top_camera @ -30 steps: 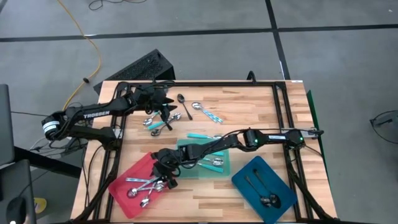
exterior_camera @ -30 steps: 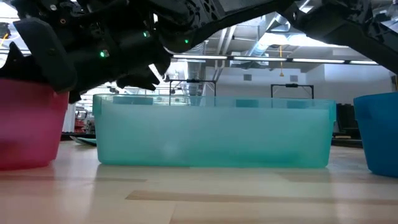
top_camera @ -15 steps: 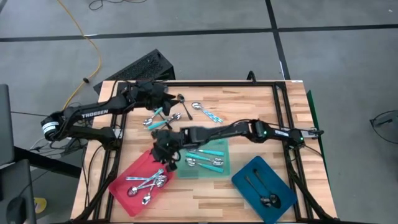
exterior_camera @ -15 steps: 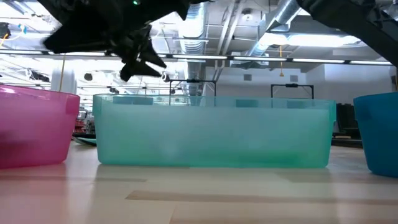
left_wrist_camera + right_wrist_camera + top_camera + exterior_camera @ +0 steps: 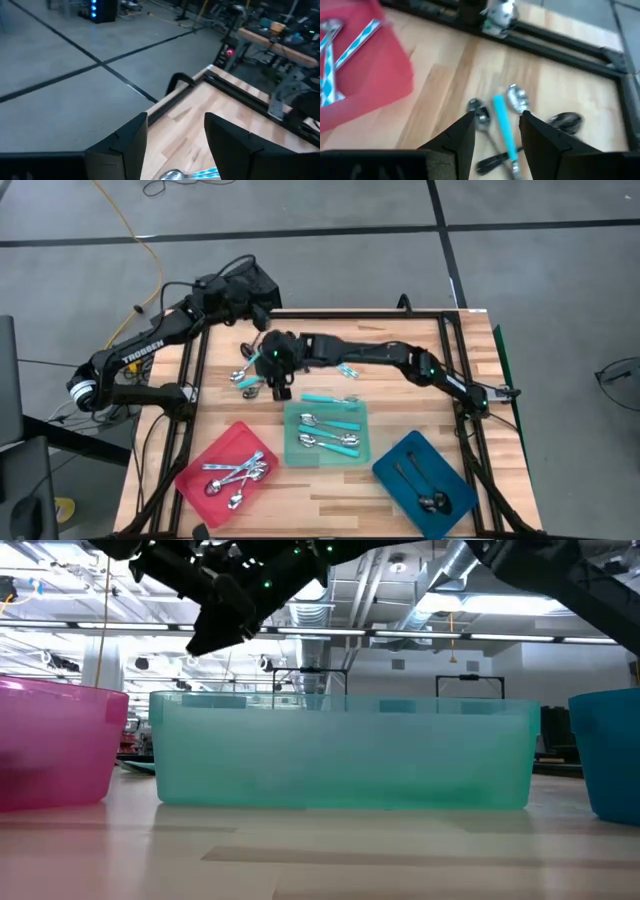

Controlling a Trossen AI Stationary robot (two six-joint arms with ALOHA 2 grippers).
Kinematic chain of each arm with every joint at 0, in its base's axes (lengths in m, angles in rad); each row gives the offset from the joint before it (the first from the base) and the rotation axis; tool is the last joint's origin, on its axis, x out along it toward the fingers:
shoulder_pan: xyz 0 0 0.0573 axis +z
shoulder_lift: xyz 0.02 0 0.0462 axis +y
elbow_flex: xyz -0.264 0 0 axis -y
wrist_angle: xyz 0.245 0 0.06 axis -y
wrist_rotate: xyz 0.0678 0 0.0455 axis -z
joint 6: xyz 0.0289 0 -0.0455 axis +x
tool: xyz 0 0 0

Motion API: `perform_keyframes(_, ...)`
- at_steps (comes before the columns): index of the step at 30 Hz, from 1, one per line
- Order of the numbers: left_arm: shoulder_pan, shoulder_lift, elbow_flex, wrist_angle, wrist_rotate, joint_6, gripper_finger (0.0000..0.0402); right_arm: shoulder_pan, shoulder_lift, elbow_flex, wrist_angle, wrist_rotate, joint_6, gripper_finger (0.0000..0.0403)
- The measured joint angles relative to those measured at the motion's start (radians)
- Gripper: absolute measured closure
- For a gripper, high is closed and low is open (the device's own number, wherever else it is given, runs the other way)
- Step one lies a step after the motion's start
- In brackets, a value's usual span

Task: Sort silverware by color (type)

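Right gripper (image 5: 495,135), fingers parted and empty, above crossed spoons (image 5: 506,127): closing may catch two kinds together.

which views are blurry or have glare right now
Right wrist view: motion-smeared, the red tray and turquoise-handled spoon soft-edged. Low view: bright ceiling lights behind, the arms reduced to silhouettes above the teal tray. High view: evenly lit, sharp.

Spoons (image 5: 250,375) — silver, turquoise-handled, black — loose and in trays
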Motion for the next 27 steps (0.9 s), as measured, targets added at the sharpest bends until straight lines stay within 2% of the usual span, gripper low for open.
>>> perform_keyframes(8,0.102,0.000,0.000,0.007,0.072,-0.044,0.0220,-0.053,-0.003,0.002,0.043,-0.054,0.001,0.0229)
perform_keyframes(20,0.198,0.008,-0.001,0.020,0.144,-0.025,0.0220,-0.074,-0.003,0.002,0.045,-0.058,0.021,0.0230)
perform_keyframes(24,0.209,0.008,-0.001,0.062,0.230,-0.067,0.0220,-0.093,-0.022,0.000,0.015,-0.066,0.008,0.0230)
perform_keyframes(27,0.205,0.006,-0.001,0.074,0.281,-0.089,0.0220,-0.105,-0.094,0.000,-0.035,-0.069,-0.052,0.0230)
